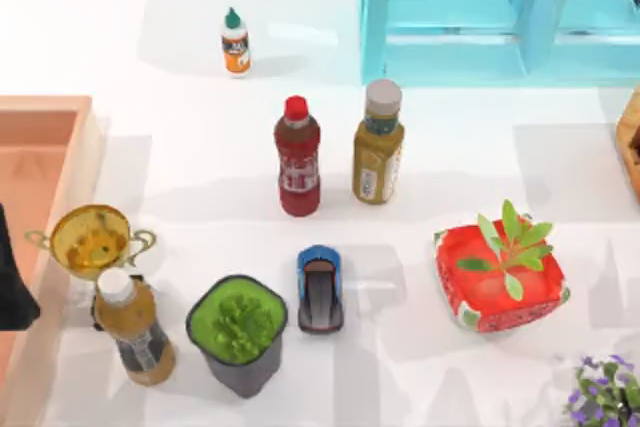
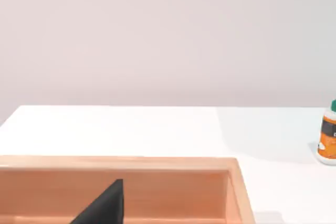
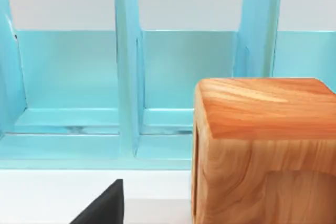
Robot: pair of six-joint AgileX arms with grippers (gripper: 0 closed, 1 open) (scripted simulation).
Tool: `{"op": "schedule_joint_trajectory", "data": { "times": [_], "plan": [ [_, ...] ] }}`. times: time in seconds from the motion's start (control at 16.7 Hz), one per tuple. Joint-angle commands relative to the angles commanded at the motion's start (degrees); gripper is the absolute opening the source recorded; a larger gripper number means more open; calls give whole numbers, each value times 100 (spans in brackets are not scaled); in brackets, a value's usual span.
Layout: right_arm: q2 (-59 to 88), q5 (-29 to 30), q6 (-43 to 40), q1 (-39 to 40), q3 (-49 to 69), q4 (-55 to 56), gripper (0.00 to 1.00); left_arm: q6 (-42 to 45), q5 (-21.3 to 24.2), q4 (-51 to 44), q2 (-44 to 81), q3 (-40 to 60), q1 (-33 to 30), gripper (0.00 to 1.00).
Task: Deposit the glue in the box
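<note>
Top view showed the table crowded along its near edge: an amber-brown bottle [image 1: 135, 332], a gold trophy cup [image 1: 90, 239], a black pot of green plant [image 1: 238, 332], a blue toy car [image 1: 320, 289], a red planter with a sprig [image 1: 500, 275] and a tuft of purple flowers [image 1: 608, 392] at the right corner. At the left edge a dark shape of the left arm [image 1: 15, 282] hung over the box [image 1: 45, 107], apparently parked there; whether its fingers were spread or closed could not be told.

Farther back, the red-capped bottle [image 1: 298, 157] and the grey-capped olive bottle [image 1: 378, 142] stood side by side mid-table, upright and apart.

Beyond them the glue [image 1: 236, 42] stood upright and alone on bare white table, well apart from the box and just left of the cyan frame [image 1: 480, 12], untouched by either arm. Its clear surroundings would seem to favour a reach by the left arm, the nearer one.

Left wrist view looked over the box's wooden wall [image 2: 121, 163] toward the glue [image 2: 328, 140] in the distance. Right wrist view faced a wooden block [image 3: 262, 145] before the cyan frame [image 3: 126, 77]; the right gripper's state could not be told either.
</note>
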Motion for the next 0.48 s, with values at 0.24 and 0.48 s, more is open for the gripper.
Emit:
{"op": "schedule_joint_trajectory", "data": {
  "times": [0.24, 0.48],
  "plan": [
    [0, 0, 0, 0, 0, 0, 100, -7, -41, 77, 175, 129, -49, 100],
    [0, 0, 0, 0, 0, 0, 100, -75, -273, 496, 1250, 802, -353, 100]
  ]
}}
